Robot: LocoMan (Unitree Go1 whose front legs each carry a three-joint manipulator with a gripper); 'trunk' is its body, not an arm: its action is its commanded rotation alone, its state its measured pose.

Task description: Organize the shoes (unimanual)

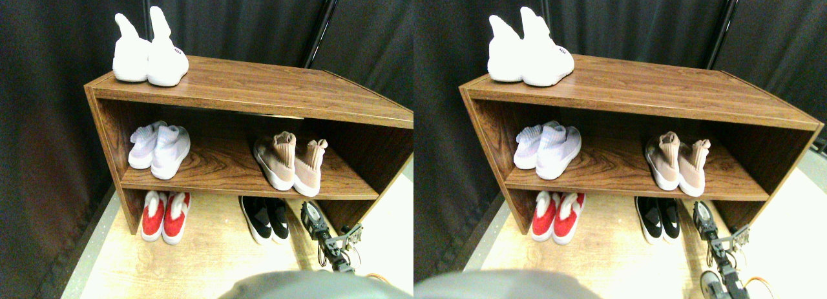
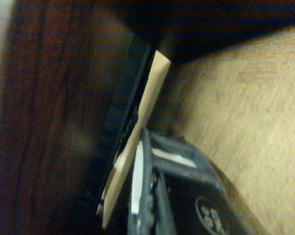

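**Shoes on the Shelf, Gripper Down Low**

A brown wooden shelf [image 1: 258, 86] stands in front of a dark curtain [image 1: 52, 150]. It sits on a light wood floor [image 1: 207, 260].

The tan shoes [image 1: 289, 162] sit side by side on the middle board of the shelf, toward its right side. Their tall knit collars stick up and their white soles show at the front. The two tan shoes touch each other.

The black shoes [image 1: 266, 218] sit on the floor under the shelf, below the tan shoes. They are close together too.

A white pair [image 1: 148, 53] stands on the very top of the shelf, at the left end. A pale pair [image 1: 158, 149] sits on the middle board at the left. A red pair [image 1: 165, 215] with white tops sits on the floor below it.

The right gripper [image 1: 311, 216] is down near the floor, just beside the black shoes and close to the right wall of the shelf. It holds nothing that can be seen. I cannot tell if its jaws are spread or pressed together. In the wrist view the dark jaw frame [image 2: 186, 196] sits near the dark wood wall and the light floor.
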